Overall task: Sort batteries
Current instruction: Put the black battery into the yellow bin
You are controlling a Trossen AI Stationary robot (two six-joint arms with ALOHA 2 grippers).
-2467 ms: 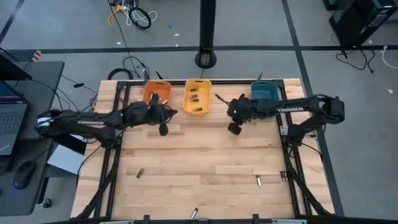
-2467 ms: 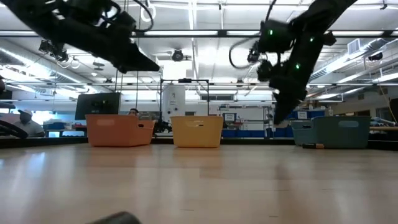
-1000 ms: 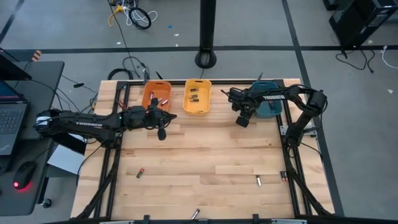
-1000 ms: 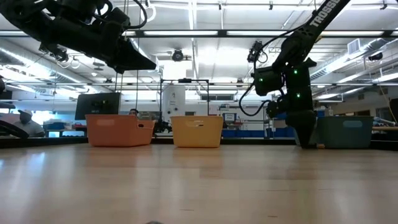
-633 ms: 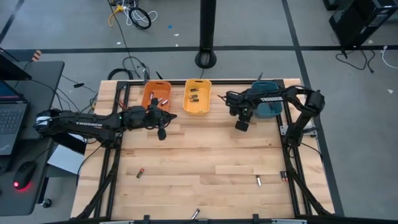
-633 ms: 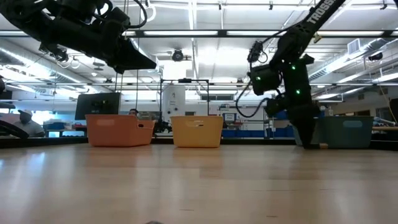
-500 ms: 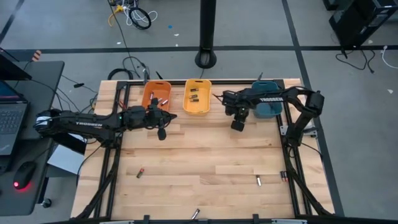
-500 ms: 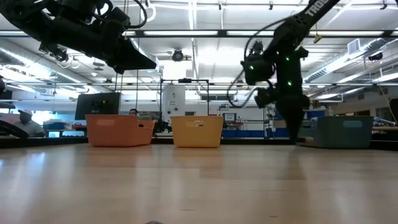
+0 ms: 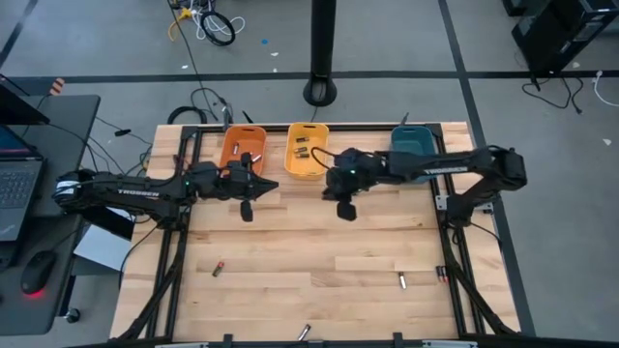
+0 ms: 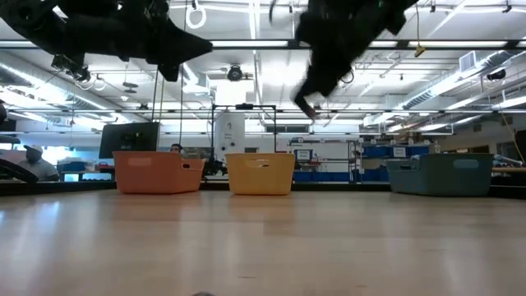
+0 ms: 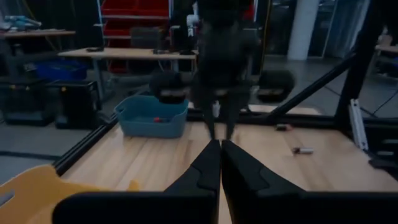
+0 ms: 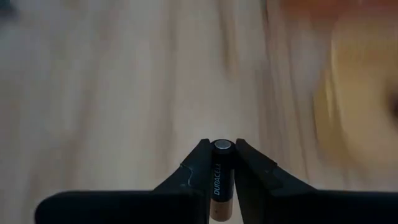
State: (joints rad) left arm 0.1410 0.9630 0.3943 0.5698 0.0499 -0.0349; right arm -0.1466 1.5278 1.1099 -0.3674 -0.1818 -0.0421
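Some batteries are already sorted into the orange bin [image 9: 242,147] and yellow bin [image 9: 306,150] beyond the right gripper [image 9: 344,209], which is clamped on a Duracell battery [image 12: 221,175], while the left gripper [image 11: 220,163] is held together empty and four batteries [image 9: 219,268] are left loose on the surface [image 9: 309,251] in front of it.

right end effector [image 9: 345,210] swung toward yellow bin [image 9: 307,152]

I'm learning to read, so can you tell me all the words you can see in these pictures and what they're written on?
"DURACELL": on the small black and copper cylindrical battery pinched in the right gripper.
"TROSSEN": in white on the dark right robot arm, barely readable.
White lettering on the dark left robot arm: "TROSSEN".
The orange, yellow and teal plastic bins show no words.
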